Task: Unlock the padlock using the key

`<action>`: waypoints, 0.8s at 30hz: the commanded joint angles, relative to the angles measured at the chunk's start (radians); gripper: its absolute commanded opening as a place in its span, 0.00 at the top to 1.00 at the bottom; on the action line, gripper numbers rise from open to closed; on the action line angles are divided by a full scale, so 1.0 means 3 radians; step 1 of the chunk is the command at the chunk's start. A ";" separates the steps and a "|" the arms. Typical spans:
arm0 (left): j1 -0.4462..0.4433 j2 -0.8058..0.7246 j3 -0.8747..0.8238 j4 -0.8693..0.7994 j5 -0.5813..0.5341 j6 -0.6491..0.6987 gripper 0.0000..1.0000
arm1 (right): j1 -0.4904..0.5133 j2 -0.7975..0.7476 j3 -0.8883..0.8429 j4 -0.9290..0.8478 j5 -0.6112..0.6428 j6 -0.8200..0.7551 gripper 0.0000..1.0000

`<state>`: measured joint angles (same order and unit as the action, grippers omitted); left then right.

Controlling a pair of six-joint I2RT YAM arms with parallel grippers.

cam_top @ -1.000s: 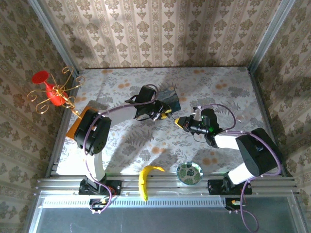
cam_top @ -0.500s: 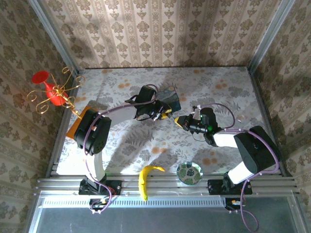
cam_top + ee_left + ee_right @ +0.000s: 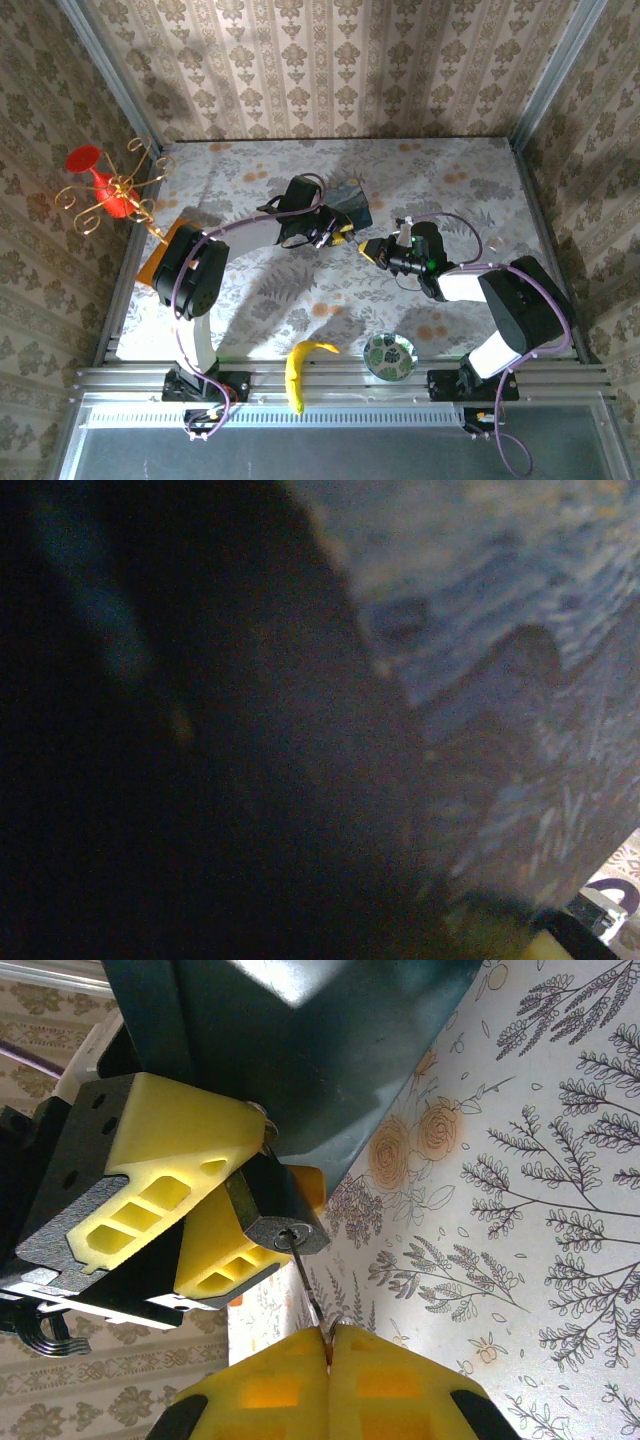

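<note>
Entry: dark padlock (image 3: 275,1215), clamped between the yellow fingers of our left gripper (image 3: 337,234) at the blue box (image 3: 330,1040) corner; key (image 3: 305,1285) in its keyhole, our right gripper (image 3: 328,1345) pinched tight on it.

Blurred, near-black close-up of blue box (image 3: 520,670). Buried between right hand (image 3: 328,1338) fingers, themselves cut by bottom edge: head of key (image 3: 303,1278). Mostly hidden behind left hand (image 3: 262,1165): shackle of padlock (image 3: 278,1218).

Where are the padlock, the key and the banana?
padlock (image 3: 266,1200), right wrist view, dark body above the keyhole.
key (image 3: 305,1282), right wrist view, thin shaft.
banana (image 3: 293,375), top external view, its middle.
</note>
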<state>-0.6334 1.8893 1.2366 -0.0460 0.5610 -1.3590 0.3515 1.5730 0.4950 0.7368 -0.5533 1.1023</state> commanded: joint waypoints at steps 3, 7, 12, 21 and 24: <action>-0.0026 -0.0044 -0.0045 0.0023 0.0170 -0.0082 1.00 | 0.0015 0.0028 0.0101 0.0131 0.0098 -0.0023 1.00; -0.0026 -0.0034 -0.0044 0.0019 0.0165 -0.0090 1.00 | 0.0025 0.0008 0.0109 0.0104 0.0101 -0.0065 1.00; -0.0026 -0.0029 -0.0046 0.0017 0.0164 -0.0110 1.00 | 0.0080 -0.0046 0.0127 -0.0011 0.0133 -0.0166 1.00; -0.0030 -0.0024 -0.0047 0.0016 0.0165 -0.0114 1.00 | 0.0102 -0.0249 0.0160 -0.0310 0.0236 -0.0322 1.00; -0.0035 -0.0024 -0.0042 0.0025 0.0170 -0.0113 1.00 | 0.0112 -0.0303 0.0169 -0.0390 0.0280 -0.0367 1.00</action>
<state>-0.6338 1.8893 1.2354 -0.0418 0.5640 -1.3701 0.3775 1.5196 0.5098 0.6441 -0.4995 1.0332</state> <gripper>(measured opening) 0.280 0.046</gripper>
